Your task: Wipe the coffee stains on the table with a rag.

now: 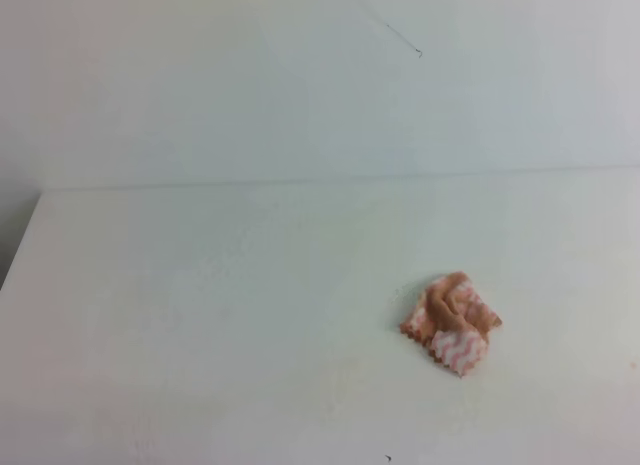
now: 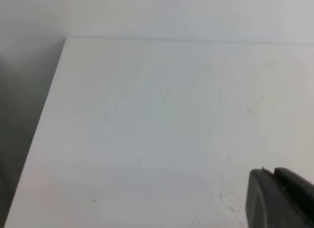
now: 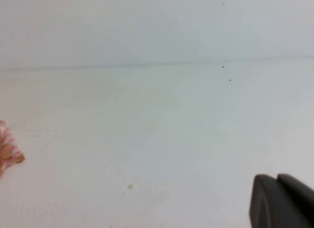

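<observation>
Table (image 1: 200, 315), white and matte, has its left edge running toward the back, where a straight edge meets the pale wall (image 1: 300, 85). Bare surface spreads left of the rag (image 1: 452, 325). Only a dark tip of the left gripper (image 2: 277, 198) shows; its fingers lie together. The right gripper (image 3: 279, 201), right of the rag and apart from it, is closed on nothing. The rag lies crumpled, pink-and-white zigzag with a tan-brown patch.

High view looks down on table (image 1: 200, 315) — wrist views skim it low.
</observation>
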`<action>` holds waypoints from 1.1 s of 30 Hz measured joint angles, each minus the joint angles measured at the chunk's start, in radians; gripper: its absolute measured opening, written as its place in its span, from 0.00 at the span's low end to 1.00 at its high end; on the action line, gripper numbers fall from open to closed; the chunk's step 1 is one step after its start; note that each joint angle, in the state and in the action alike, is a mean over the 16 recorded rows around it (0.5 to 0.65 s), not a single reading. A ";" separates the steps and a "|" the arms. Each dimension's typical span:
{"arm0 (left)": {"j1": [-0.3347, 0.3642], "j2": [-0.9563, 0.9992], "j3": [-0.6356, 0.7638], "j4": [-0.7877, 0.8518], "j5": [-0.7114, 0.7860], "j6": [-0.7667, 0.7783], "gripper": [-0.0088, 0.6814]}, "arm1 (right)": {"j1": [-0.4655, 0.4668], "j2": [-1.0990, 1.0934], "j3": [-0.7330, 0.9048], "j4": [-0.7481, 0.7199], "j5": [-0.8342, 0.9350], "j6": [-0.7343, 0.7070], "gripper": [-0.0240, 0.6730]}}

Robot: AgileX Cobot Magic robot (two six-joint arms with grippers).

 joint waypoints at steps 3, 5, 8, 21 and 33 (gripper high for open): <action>0.000 0.000 0.000 0.000 0.000 0.000 0.01 | -0.005 -0.001 -0.002 0.000 0.001 0.000 0.03; 0.000 0.000 0.005 0.000 0.000 0.001 0.01 | -0.006 -0.001 0.002 0.000 0.001 0.000 0.03; 0.000 0.000 0.000 0.000 0.000 0.001 0.01 | -0.006 -0.001 0.002 0.000 0.001 0.000 0.03; 0.000 -0.007 -0.003 0.000 -0.004 0.001 0.01 | -0.004 -0.004 0.005 0.002 0.001 0.000 0.03; 0.000 0.000 0.008 0.000 0.000 -0.001 0.01 | -0.003 -0.006 0.007 0.109 0.001 0.000 0.03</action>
